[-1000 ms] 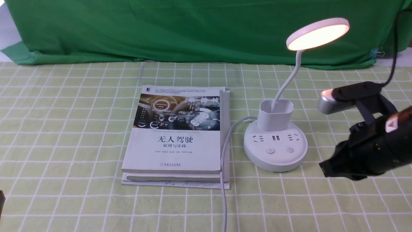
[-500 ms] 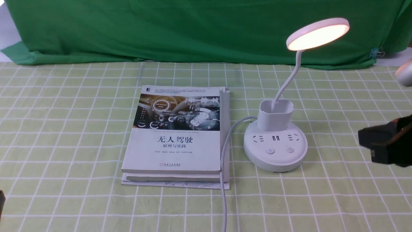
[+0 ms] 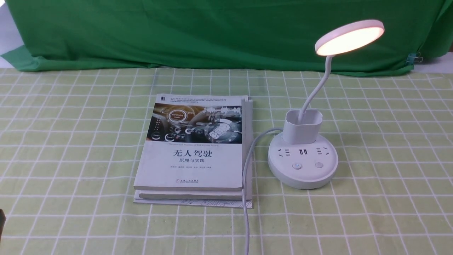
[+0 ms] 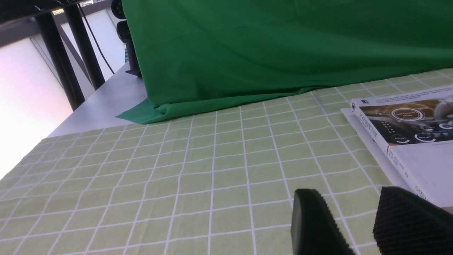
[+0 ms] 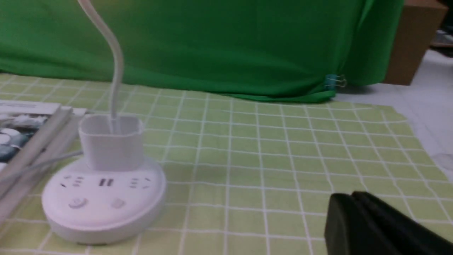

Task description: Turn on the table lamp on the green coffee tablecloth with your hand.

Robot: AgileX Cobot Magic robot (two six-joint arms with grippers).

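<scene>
The white table lamp (image 3: 302, 163) stands on the green coffee tablecloth (image 3: 70, 141), right of centre, and its round head (image 3: 349, 37) glows warm. Its base with two buttons also shows in the right wrist view (image 5: 102, 198). The right gripper (image 5: 348, 198) is shut and empty, raised over the cloth, apart from the lamp base; it is out of the front view. The left gripper (image 4: 348, 207) is open and empty over the cloth beside the book; only a dark sliver of that arm (image 3: 1, 219) shows at the front view's left edge.
A white book (image 3: 198, 148) lies on a second one, left of the lamp, and shows in the left wrist view (image 4: 407, 134). The lamp's white cord (image 3: 246, 198) runs along the book toward the front edge. A dark green backdrop (image 3: 212, 32) hangs behind.
The right arm has pulled back to the right, away from the lamp base, and has left the front view. The lamp head glows in all frames.
</scene>
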